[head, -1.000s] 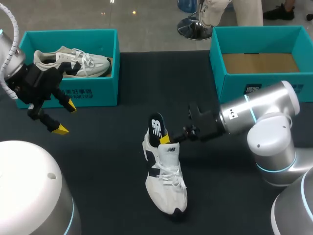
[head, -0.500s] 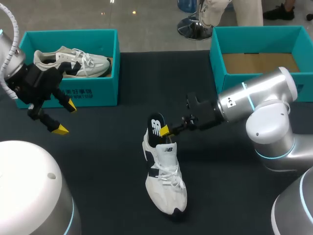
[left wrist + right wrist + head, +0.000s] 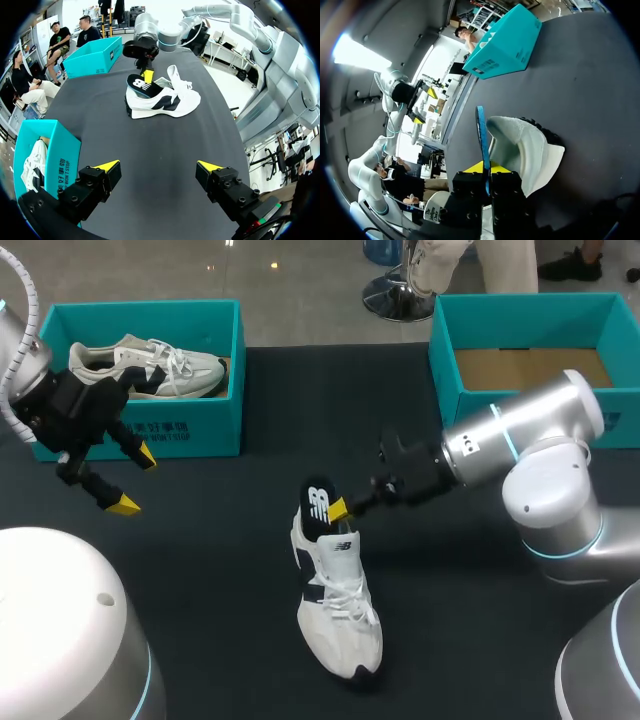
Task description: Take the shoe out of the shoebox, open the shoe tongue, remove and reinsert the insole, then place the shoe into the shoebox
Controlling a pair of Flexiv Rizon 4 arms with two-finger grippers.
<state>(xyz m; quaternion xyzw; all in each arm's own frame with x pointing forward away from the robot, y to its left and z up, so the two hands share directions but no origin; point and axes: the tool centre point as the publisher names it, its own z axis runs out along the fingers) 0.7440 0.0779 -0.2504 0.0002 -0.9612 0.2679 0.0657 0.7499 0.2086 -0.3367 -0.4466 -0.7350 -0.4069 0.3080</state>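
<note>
A white sneaker (image 3: 340,605) lies on the black table, toe toward me. Its black insole (image 3: 319,505) stands half out of the heel opening. My right gripper (image 3: 338,508) is shut on the insole's edge, coming in from the right. In the right wrist view the thin insole (image 3: 481,132) rises between the closed yellow tips (image 3: 484,167), with the shoe (image 3: 527,150) just beside it. My left gripper (image 3: 135,480) hangs open over the table's left side, in front of the left shoebox (image 3: 215,435). In the left wrist view, the shoe (image 3: 167,100) lies well ahead of its spread fingers (image 3: 107,165).
The left teal shoebox holds a second white sneaker (image 3: 150,365). An empty teal shoebox (image 3: 447,380) with a cardboard floor stands at the back right. Bare black table lies between the boxes and around the shoe.
My right gripper has shifted slightly toward the far side and closed onto the insole. The left arm has stayed still.
</note>
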